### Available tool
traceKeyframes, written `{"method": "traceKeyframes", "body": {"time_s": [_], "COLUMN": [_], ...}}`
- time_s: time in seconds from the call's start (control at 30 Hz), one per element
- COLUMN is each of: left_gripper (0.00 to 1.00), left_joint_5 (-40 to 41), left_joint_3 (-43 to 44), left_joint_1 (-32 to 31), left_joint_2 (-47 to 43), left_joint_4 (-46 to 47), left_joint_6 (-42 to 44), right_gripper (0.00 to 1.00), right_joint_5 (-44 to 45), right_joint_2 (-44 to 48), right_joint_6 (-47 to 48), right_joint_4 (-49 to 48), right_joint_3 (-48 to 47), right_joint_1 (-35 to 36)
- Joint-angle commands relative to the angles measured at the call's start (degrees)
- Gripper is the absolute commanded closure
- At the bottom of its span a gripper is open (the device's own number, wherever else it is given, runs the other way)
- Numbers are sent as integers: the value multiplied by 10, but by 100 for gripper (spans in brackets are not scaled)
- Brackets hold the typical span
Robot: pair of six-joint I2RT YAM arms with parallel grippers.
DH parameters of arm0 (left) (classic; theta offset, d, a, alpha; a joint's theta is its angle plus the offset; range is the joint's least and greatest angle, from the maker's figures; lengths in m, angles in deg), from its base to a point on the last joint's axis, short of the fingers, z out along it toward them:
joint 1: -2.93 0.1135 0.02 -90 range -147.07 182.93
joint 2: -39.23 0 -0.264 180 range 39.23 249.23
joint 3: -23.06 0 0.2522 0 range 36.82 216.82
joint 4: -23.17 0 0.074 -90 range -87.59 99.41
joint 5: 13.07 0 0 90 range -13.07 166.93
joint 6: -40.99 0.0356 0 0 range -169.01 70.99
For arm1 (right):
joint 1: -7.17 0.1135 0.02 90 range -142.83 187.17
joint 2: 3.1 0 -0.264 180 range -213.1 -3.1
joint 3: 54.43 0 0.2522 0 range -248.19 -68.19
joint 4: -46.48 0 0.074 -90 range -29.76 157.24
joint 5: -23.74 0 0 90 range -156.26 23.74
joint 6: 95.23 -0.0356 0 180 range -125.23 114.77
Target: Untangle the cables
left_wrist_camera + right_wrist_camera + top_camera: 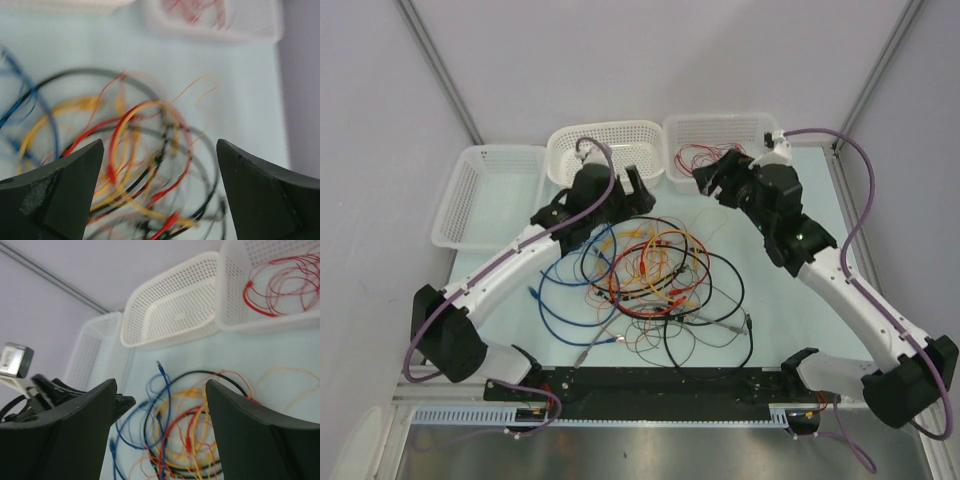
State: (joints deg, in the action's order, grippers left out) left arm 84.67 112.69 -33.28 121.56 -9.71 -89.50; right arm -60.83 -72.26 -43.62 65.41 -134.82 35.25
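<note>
Loosely coiled thin cables (pixel 650 270) lie near left claw (pixel 159 144) and right claw (pixel 161 383), both gaping.

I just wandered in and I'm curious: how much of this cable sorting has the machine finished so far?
Done: a few thin red wires lie in the right basket. In hand: nothing. The left end effector and the right end effector are both open, the left above the heap. Left to do: most of it. The red, yellow, blue and black cables lie tangled in one heap.

No legible text or labels.
</note>
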Motion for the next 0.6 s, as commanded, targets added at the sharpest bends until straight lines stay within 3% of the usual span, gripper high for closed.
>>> {"method": "traceKeyframes", "body": {"time_s": [0.0,0.13,0.3,0.47,0.57], "left_gripper": [0,0,0,0,5], "left_joint_5": [41,72,104,60,-35], "left_joint_3": [-134,-228,-352,-361,-367], "left_joint_1": [-3,-3,-4,3,2], "left_joint_2": [-76,-157,-267,-270,-235], "left_joint_4": [-47,-32,-7,-32,18], "left_joint_6": [-18,-73,-163,-116,-45], "right_gripper": [21,18,20,21,22], "right_joint_5": [176,198,97,76,87], "right_joint_2": [51,76,93,123,148], "right_joint_6": [74,75,50,39,36], "right_joint_4": [117,149,157,152,147], "right_joint_3": [41,80,143,201,222], "right_joint_1": [75,103,103,133,158]}}
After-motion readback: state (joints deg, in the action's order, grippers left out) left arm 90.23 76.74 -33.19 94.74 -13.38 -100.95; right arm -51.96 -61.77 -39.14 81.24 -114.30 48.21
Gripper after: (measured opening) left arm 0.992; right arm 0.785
